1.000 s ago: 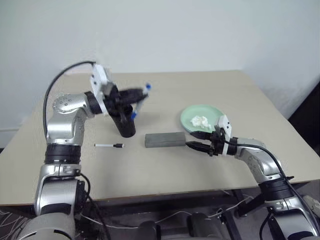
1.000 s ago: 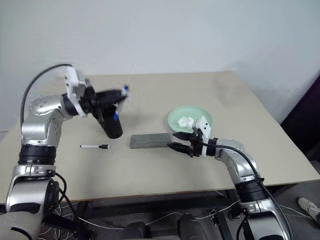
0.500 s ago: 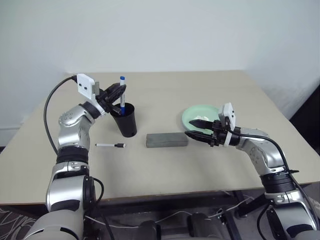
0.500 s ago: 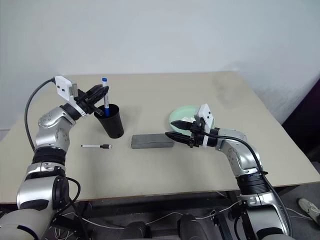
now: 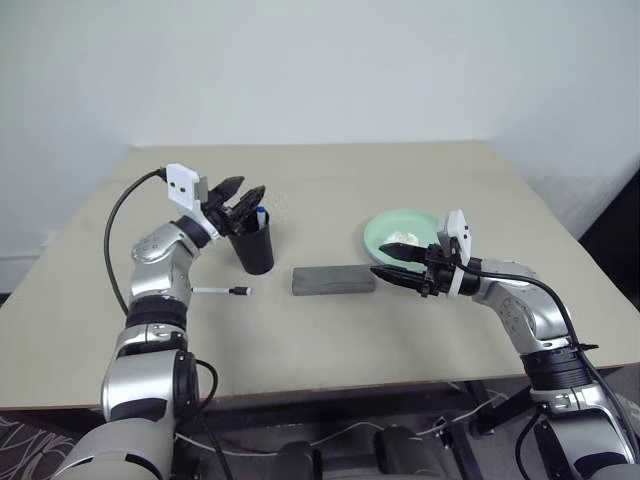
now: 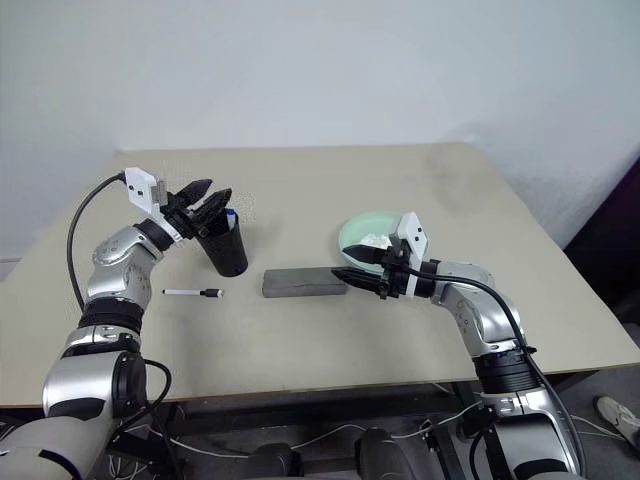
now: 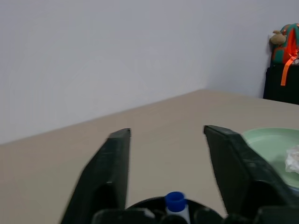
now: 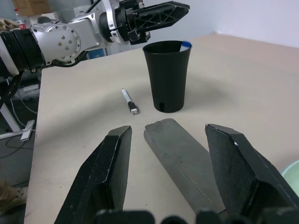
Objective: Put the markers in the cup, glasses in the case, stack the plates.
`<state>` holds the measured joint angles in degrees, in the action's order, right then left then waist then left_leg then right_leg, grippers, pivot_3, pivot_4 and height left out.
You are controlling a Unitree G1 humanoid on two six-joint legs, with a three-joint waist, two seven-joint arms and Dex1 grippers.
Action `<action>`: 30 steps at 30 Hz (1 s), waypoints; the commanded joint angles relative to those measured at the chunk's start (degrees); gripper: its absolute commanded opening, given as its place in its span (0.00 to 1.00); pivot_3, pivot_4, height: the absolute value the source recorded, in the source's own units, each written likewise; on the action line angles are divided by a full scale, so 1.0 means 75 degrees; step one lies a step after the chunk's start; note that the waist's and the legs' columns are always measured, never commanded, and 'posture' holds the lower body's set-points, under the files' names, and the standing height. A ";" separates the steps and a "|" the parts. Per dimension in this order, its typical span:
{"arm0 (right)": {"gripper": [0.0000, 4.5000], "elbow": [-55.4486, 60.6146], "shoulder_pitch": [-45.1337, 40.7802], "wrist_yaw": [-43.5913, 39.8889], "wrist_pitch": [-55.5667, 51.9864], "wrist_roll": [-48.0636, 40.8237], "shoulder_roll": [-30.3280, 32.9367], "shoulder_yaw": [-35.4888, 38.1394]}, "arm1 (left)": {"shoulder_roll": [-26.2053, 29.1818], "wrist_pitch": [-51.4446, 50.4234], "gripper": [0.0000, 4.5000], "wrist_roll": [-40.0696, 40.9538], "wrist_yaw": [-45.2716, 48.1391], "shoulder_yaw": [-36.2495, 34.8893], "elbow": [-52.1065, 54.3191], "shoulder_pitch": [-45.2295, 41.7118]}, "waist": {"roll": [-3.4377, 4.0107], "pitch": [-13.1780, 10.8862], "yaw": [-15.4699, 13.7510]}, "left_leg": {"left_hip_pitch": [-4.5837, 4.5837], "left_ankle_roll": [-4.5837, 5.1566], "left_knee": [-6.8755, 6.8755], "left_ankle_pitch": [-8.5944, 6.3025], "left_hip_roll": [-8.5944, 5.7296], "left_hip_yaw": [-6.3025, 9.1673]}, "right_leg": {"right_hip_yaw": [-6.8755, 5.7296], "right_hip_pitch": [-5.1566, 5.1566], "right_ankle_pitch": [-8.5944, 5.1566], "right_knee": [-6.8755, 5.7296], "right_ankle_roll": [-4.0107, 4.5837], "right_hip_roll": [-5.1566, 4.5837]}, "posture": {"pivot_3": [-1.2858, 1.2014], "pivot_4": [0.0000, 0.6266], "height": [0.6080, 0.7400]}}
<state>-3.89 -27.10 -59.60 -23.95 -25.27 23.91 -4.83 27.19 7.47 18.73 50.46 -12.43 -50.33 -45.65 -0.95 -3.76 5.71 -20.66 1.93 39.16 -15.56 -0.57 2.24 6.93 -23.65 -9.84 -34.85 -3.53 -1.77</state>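
The black cup (image 5: 254,245) stands on the table's left half, and the blue-capped marker (image 5: 260,212) rests inside it with its cap at the rim (image 7: 175,201). My left gripper (image 5: 248,190) hovers open just above the cup's mouth, holding nothing. The black-capped marker (image 5: 220,291) lies flat on the table just left of the cup. The grey case (image 5: 334,279), closed, lies mid-table. My right gripper (image 5: 380,260) is open and empty at the case's right end. Behind it is the mint green plate (image 5: 383,228). The glasses are out of view.
A crumpled white tissue (image 5: 403,238) lies on the green plate. The beige table (image 5: 330,340) has bare room in front of the case and at the back. A white wall rises behind the table's far edge.
My left gripper came down over the cup and opened; the blue-capped marker it held now sits inside the cup. The right gripper has risen slightly, still open.
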 commanded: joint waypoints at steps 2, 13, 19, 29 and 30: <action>0.60 0.0320 -0.0095 0.0008 0.0015 -0.0142 0.0045 0.0169 | 0.0160 0.0062 0.72 -0.0009 0.0194 -0.0033 0.0309 -0.0313 | 0.0000 0.0000 0.0000 | 0.0000 0.0000 0.0000 0.0000 0.0000 0.0000 | 0.0000 0.0000 0.0000 0.0000 0.0000 0.0000 | 0.52 0.00 0.97; 0.60 0.0224 -0.0143 -0.0054 -0.0012 -0.0095 0.0059 0.0115 | 0.2531 -0.0924 0.72 -0.0702 0.4192 0.1372 0.0820 -0.1224 | -0.0002 -0.0002 0.0029 | -0.0001 0.0000 -0.0009 0.0000 0.0003 -0.0003 | 0.0001 -0.0005 -0.0002 0.0004 0.0002 0.0003 | 0.52 0.00 0.97; 0.60 0.0059 -0.0211 -0.0082 0.0051 -0.0040 0.0026 0.0071 | 0.3482 -0.0396 0.72 -0.1933 0.5576 0.2605 0.0158 -0.1672 | 0.0002 -0.0003 0.0019 | 0.0005 0.0001 -0.0011 0.0000 0.0006 -0.0001 | -0.0001 -0.0002 -0.0003 0.0002 0.0003 0.0001 | 0.52 0.00 0.97; 0.60 -0.0036 -0.0159 -0.0087 0.0122 0.0033 0.0003 0.0072 | 0.3387 0.1108 0.72 -0.3896 0.5520 0.4379 -0.1707 -0.2042 | -0.0002 -0.0004 -0.0005 | -0.0011 0.0003 -0.0004 -0.0001 0.0011 -0.0006 | -0.0001 -0.0016 -0.0004 0.0000 0.0003 0.0002 | 0.52 0.00 0.97; 0.60 -0.0041 -0.0139 -0.0087 0.0131 0.0042 0.0012 0.0068 | 0.3250 0.1207 0.72 -0.4000 0.5413 0.4388 -0.1881 -0.2079 | -0.0004 -0.0004 -0.0007 | -0.0014 0.0003 -0.0003 -0.0001 0.0009 -0.0003 | -0.0002 -0.0017 -0.0004 0.0000 0.0003 0.0002 | 0.52 0.00 0.97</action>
<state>-5.18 -27.09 -60.13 -24.02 -24.66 23.84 -5.33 52.41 14.72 -9.96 91.89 20.26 -63.47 -58.70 -0.97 -3.79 5.66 -20.81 1.96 39.14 -15.57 -0.51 2.23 6.91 -23.80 -9.87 -34.85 -3.51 -1.76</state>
